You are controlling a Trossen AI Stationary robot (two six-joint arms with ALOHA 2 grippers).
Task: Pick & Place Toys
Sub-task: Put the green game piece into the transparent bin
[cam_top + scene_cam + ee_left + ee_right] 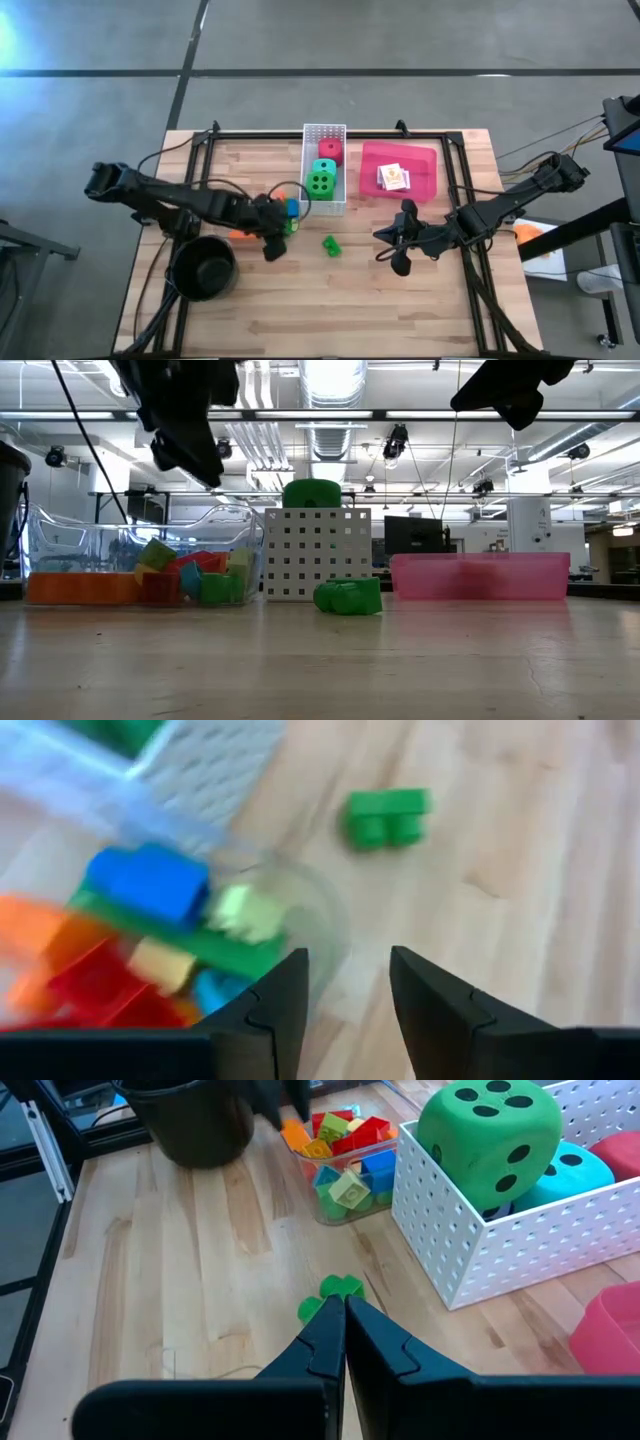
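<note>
Lying loose near the table's middle, just off the white basket's [324, 132] near end, the green brick [331, 246] is looking light, rigid, slick; pinching its flat sides seems best. Left gripper [272, 243] is hovering part-open, empty, beside the clear brick tub [345, 1175]; right gripper [398, 250] is sitting closed, empty.

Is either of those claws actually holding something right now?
No. The left gripper is open with nothing between its fingers, above the clear tub of bricks. The right gripper is shut and empty, near the green brick.
</note>
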